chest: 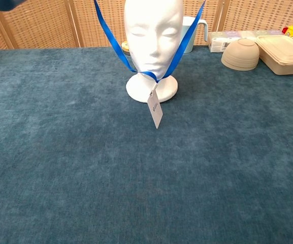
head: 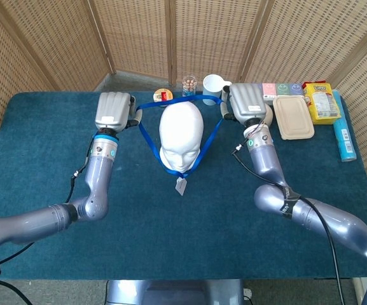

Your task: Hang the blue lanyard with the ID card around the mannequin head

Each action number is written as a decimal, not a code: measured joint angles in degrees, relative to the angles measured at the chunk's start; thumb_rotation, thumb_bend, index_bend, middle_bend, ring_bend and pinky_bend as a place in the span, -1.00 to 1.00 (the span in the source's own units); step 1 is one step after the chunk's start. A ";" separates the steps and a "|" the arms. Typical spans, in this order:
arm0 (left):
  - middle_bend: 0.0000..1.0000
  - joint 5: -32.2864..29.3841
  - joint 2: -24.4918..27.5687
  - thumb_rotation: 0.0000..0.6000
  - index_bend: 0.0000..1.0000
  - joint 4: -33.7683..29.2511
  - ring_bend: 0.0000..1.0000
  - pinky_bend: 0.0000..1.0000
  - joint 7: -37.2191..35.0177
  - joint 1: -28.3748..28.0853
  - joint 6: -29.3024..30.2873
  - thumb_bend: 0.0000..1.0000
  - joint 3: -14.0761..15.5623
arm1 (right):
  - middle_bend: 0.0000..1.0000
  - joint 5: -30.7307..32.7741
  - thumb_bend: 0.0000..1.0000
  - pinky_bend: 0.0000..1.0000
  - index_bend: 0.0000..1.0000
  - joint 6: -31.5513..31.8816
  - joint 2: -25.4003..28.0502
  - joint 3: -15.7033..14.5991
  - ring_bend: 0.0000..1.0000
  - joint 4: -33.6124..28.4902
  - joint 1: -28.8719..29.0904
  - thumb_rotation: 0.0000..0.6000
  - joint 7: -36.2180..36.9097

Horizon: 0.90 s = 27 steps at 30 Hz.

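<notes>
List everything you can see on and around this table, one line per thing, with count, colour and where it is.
mannequin head: 1, white, table centre
lanyard: 1, blue, loop spread around the mannequin head
ID card: 1, white, hanging below the chin
mug: 1, pale blue, back edge
small jar: 1, clear, left of the mug
lidded container: 1, beige, back right
bowl: 1, beige, upside down, back right
yellow packet: 1, far right
blue tube: 1, right edge
table: 1, teal cloth
left hand: 1, grey, holds the lanyard's left side
right hand: 1, grey, holds the right side
</notes>
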 measured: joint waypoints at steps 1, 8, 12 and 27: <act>1.00 -0.04 -0.08 0.39 0.43 0.12 1.00 1.00 0.11 -0.06 0.02 -0.20 -0.01 | 0.72 0.36 0.14 0.72 0.15 -0.43 0.13 -0.03 0.83 0.11 0.15 0.75 -0.14; 1.00 -0.22 -0.24 0.32 0.41 0.29 1.00 1.00 1.24 -0.35 0.34 -0.42 -0.03 | 0.65 4.69 0.09 0.65 0.00 -4.57 1.79 -0.72 0.77 0.79 1.87 0.19 -1.86; 1.00 -0.28 -0.42 0.33 0.35 0.62 1.00 1.00 1.92 -0.47 0.70 -0.52 0.03 | 0.63 7.40 0.03 0.63 -0.05 -5.97 2.86 -1.50 0.76 0.91 3.00 0.06 -2.64; 0.63 -1.76 0.74 0.29 0.16 -1.58 0.64 0.83 4.00 0.22 1.50 -0.60 0.02 | 0.50 9.45 -0.04 0.60 -0.12 -4.57 4.98 -2.55 0.68 -0.15 3.20 -0.25 0.45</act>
